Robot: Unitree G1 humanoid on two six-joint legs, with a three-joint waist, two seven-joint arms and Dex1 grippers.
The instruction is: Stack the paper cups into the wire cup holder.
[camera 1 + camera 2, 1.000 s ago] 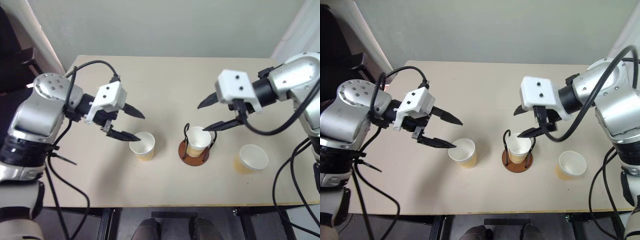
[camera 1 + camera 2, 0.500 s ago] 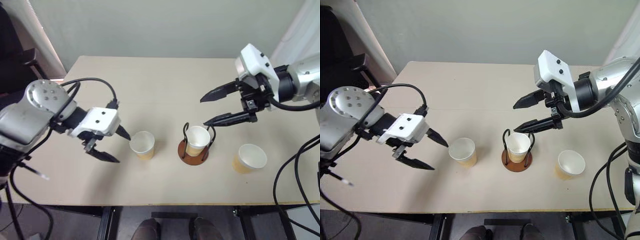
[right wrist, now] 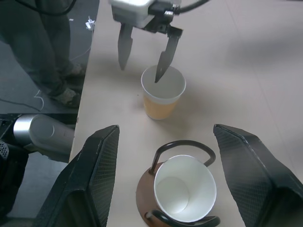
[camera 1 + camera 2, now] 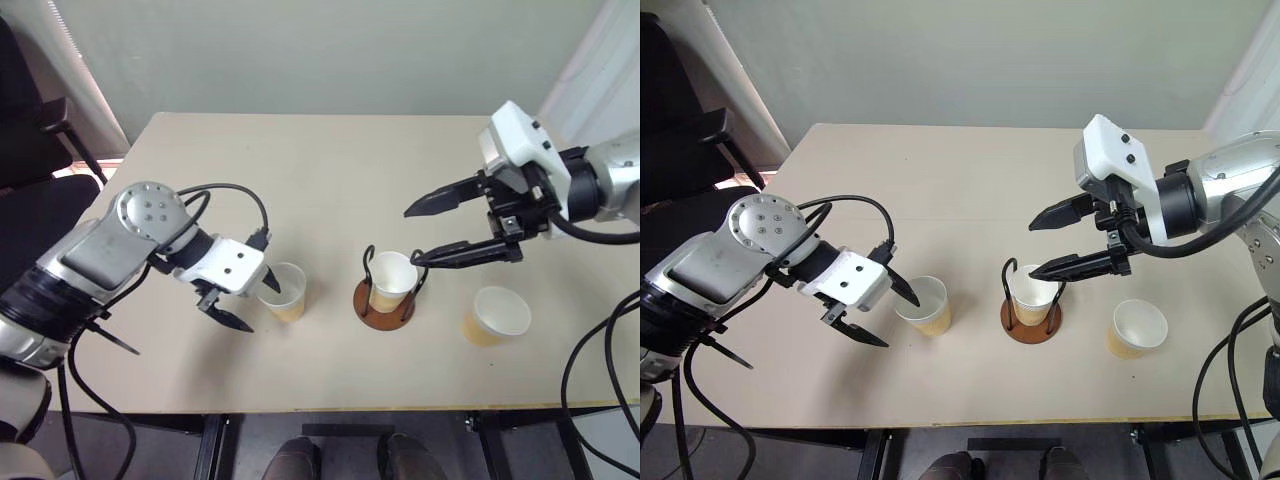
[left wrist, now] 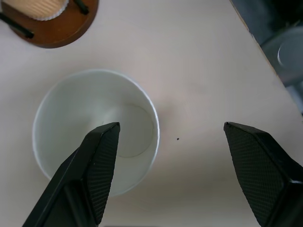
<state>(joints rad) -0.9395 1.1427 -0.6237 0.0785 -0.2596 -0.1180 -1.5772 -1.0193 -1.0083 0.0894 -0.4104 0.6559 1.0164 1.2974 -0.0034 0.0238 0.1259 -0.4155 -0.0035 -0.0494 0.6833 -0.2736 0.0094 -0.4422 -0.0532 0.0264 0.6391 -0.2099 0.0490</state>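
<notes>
My left claw (image 4: pixel 872 315) was spread wide, one finger (image 5: pixel 97 165) dipping over the rim of the nearest paper cup (image 4: pixel 923 304) on the table (image 4: pixel 940 180), the other outside it. Beyond it stood the wire cup holder (image 4: pixel 1031 320) with a second cup (image 4: pixel 1034 289) seated inside, a third cup (image 4: pixel 1136 327) just beside. My right claw (image 4: pixel 1068 240) hung spread and empty above the holder.

Beige table (image 4: pixel 330 160): cups (image 4: pixel 497 315), wire holder (image 4: pixel 385 302)
</notes>
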